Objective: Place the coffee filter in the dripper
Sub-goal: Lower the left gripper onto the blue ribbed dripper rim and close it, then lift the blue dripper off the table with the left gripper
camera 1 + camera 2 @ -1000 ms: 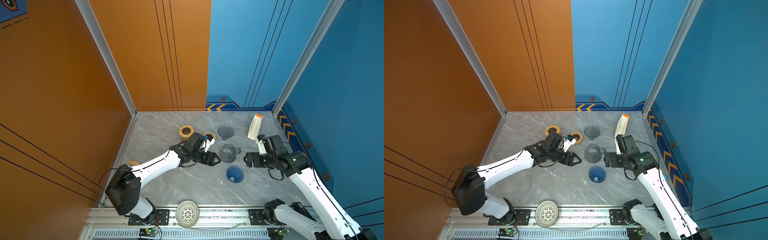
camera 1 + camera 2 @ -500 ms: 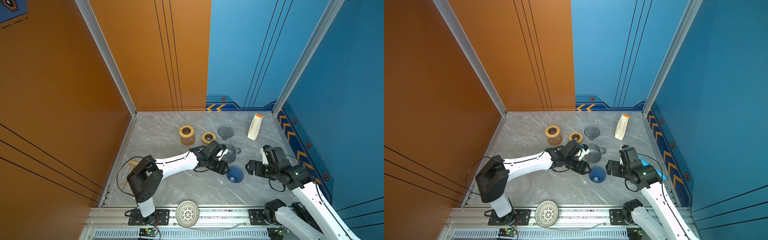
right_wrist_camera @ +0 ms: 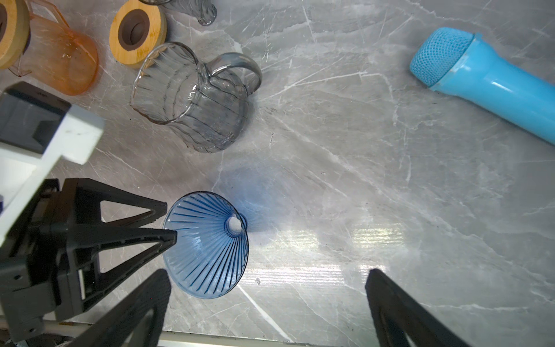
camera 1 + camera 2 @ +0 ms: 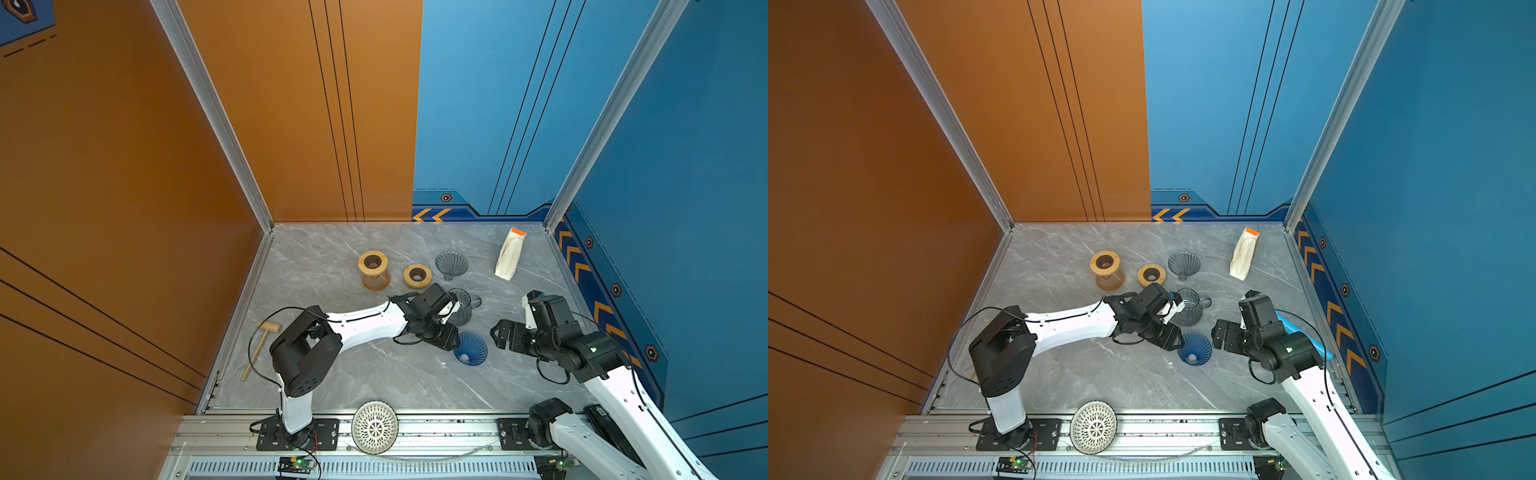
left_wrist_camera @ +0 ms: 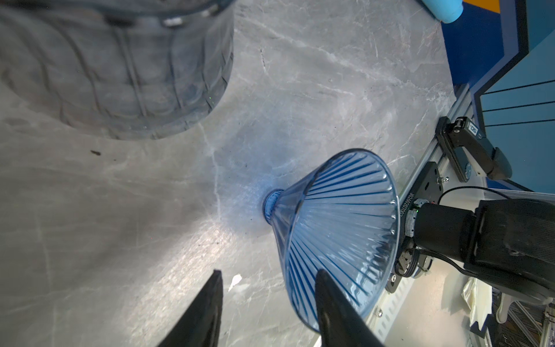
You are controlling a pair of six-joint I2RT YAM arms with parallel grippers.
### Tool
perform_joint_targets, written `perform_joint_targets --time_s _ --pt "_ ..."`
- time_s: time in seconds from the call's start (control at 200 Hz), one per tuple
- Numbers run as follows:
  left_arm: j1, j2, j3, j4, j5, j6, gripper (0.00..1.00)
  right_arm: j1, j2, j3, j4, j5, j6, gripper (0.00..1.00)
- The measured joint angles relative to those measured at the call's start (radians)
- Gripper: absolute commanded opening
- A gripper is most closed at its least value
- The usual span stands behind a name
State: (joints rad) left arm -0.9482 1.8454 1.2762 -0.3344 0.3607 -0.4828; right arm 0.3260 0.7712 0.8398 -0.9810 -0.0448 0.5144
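A: Where's the filter?

B: I'm taking the blue ribbed cone as the filter (image 4: 470,349), since the left tool is on it. It stands on its neck on the desk (image 4: 353,374), just beside the jug (image 4: 461,307), on the rail side, with its mouth facing up.

A: Tools?

B: Left tool (image 5: 268,273): jaws about half apart, tips at the filter's rim. 1 finger crosses the wall, the other is over bare desk. Nothing clamped. Right tool (image 3: 267,272): spread wide, empty, near the jug on the right arm's side.

A: How will it handle?

B: My read is clear, thin-walled, stiff, light and slick. Can't tell glass from plastic, so treat it as fragile. On its neck it will likely tip on a nudge. Pinch the rim wall, 1 finger in, 1 out. The neck is narrower but sits low on the desk.

A: Containers?

B: Jug is upright and empty. Filter is empty too, desk shows through the neck hole. Grey cone (image 4: 451,264) on the wall side of the jug is upright and looks empty. Orange jug (image 4: 374,270) sits farther out with a wood ring on top, and looks empty.

A: Which is the dripper?

B: Can't say. Jug or grey cone, and the jug is closest.
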Motion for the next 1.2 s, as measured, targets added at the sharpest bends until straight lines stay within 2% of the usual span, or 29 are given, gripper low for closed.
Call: perform_joint_targets --time_s 0.406,1.197 --pt "-0.003 0.062 0.092 -0.070 -0.014 0.073 0.45 -0.005 -0.050 -0.021 0.032 0.024 0.007 1.00" --pt "-0.036 0.111 0.121 -0.085 -0.060 0.056 0.34 -0.019 -0.025 -0.036 0.078 0.023 0.004 1.00"
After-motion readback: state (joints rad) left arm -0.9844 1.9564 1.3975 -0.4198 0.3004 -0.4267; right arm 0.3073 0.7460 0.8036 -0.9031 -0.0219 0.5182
